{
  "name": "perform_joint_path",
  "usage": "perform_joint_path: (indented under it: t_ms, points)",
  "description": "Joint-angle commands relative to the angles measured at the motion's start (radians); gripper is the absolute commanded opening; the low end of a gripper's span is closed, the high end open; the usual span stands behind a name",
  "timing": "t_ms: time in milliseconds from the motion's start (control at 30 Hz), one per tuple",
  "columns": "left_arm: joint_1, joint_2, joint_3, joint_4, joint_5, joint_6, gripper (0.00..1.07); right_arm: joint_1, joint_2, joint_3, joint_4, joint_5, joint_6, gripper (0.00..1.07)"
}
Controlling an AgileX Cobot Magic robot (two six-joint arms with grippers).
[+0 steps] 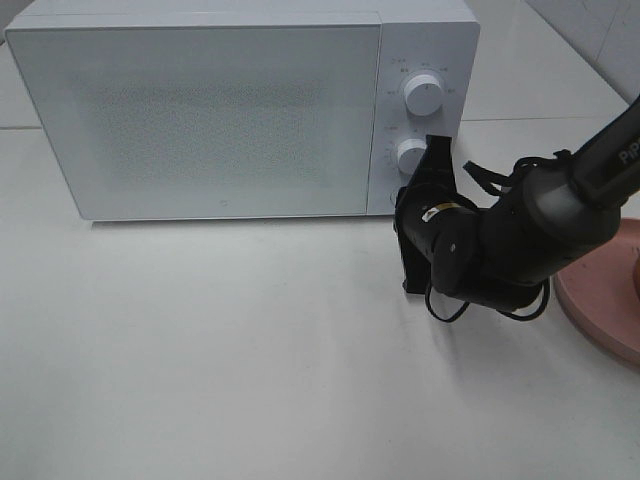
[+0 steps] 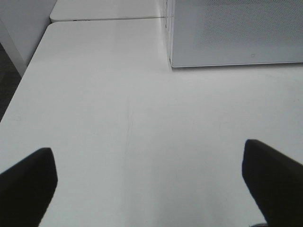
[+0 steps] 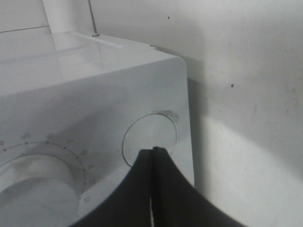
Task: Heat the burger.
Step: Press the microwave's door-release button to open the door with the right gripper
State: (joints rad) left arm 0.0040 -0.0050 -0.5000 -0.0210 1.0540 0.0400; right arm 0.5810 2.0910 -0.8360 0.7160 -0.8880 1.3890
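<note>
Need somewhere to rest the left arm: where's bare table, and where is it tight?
The table is bare in front of the microwave door, out to the near edge; the open left gripper hangs over it. It is crowded at the right: the shut right gripper at the control panel, with the pink plate beside its arm.

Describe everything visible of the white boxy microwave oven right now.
The white boxy microwave oven stands upright on the white table, its speckled grey door shut. Its side panel carries two white round knobs, upper and lower, plus a round flush button. The right gripper, shut, points at that button; contact unclear.
</note>
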Motion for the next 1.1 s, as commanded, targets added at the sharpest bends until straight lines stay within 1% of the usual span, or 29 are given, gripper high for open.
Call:
perform_joint_path:
  t_ms: [33,333,400,600,833,1100]
  points:
    - [-0.002,-0.022,0.003,-0.005,-0.016,-0.002,1.00,-0.021,0.008,-0.019,-0.028,0.013,0.000,0.00]
    - [-0.002,-0.022,0.003,-0.005,-0.016,-0.002,1.00,-0.021,0.023,-0.027,-0.027,0.017,0.004,0.00]
    - [-0.002,-0.022,0.003,-0.005,-0.016,-0.002,1.00,-0.021,0.028,-0.049,-0.035,0.029,0.004,0.00]
    - [-0.002,-0.022,0.003,-0.005,-0.016,-0.002,1.00,-0.021,0.032,-0.062,-0.029,0.029,0.001,0.00]
    - [-0.002,-0.022,0.003,-0.005,-0.016,-0.002,1.00,-0.021,0.046,-0.069,0.006,-0.004,-0.003,0.00]
    - [-0.002,-0.022,0.003,-0.005,-0.016,-0.002,1.00,-0.021,0.066,-0.116,0.020,-0.056,-0.016,0.00]
